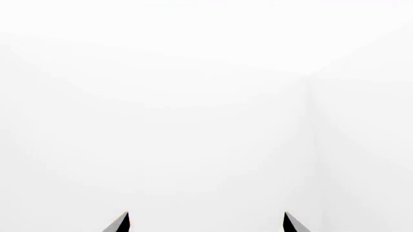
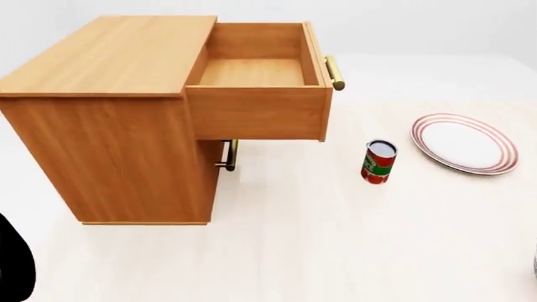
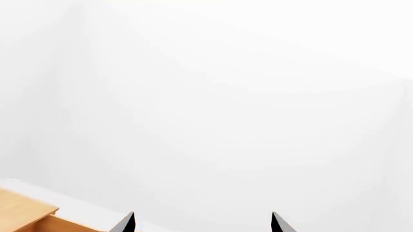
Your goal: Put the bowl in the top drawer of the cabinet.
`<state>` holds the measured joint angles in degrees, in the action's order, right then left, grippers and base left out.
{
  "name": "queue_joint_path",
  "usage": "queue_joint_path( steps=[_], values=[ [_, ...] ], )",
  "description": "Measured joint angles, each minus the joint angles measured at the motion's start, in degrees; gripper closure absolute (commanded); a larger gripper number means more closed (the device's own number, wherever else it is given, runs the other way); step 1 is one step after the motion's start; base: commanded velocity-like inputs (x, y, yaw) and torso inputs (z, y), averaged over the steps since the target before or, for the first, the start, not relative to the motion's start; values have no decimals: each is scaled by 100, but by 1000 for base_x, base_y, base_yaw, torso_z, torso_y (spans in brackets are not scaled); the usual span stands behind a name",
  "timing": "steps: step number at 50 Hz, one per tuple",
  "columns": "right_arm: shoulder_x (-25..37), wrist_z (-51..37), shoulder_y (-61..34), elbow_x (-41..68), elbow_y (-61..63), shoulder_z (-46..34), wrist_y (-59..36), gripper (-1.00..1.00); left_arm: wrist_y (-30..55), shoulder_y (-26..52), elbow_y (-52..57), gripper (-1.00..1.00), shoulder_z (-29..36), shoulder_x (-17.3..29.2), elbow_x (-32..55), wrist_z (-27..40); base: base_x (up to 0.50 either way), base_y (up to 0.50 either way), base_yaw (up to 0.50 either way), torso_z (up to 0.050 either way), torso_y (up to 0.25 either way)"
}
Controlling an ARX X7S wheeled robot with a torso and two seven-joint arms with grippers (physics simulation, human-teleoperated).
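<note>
Already top drawer [image 2: 256, 72] stood open, empty | bowl [image 2: 534, 267] sliver at view's right edge | left tool [image 1: 205, 223], right tool [image 3: 201, 222]: tips spread, holding nothing | advice: right tool should have taken the bowl's rim first.

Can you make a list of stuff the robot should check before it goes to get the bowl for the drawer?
1. Top drawer pulled out: ok, it stands open on the cabinet.
2. Room inside the drawer: ok, only bare wood shows.
3. Bowl found: cannot tell; only a grey sliver shows at the head view's right edge.
4. Left gripper free: ok, fingertips apart, nothing between them.
5. Right gripper free: ok, fingertips apart, nothing between them.
6. Things near the drawer: the can and the plate sit on the table beside it, apart from each other.
</note>
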<state>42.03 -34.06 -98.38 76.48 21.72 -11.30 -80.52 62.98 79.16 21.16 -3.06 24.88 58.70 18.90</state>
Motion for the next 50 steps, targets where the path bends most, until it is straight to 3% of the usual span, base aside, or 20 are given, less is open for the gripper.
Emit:
queue_joint_path(
  steps=[10,19,30,39,50],
  values=[
    [42,-1,-30,14,-23,-63,36,-100,-63,11,-46,-100,46,1,-28,-25,360,0,0,0,0],
    [96,-54,-108,142,-101,-104,-36,-100,-61,27,-77,-100,54,5,3,-2,0,0,0,0,1],
    [434,-490,-531,1131,-689,-350,-528,-100,61,109,-141,-100,-81,-1,214,152,0,0,0,0,0],
    [1209,-830,-1317,2577,-1228,-1695,-760,-100,275,221,-253,-100,-255,-25,500,420,0,0,0,0,0],
    [2149,-655,-2774,3668,-1316,-4181,-882,-100,486,370,-358,-100,-385,-41,766,715,0,0,0,0,0]
  ],
)
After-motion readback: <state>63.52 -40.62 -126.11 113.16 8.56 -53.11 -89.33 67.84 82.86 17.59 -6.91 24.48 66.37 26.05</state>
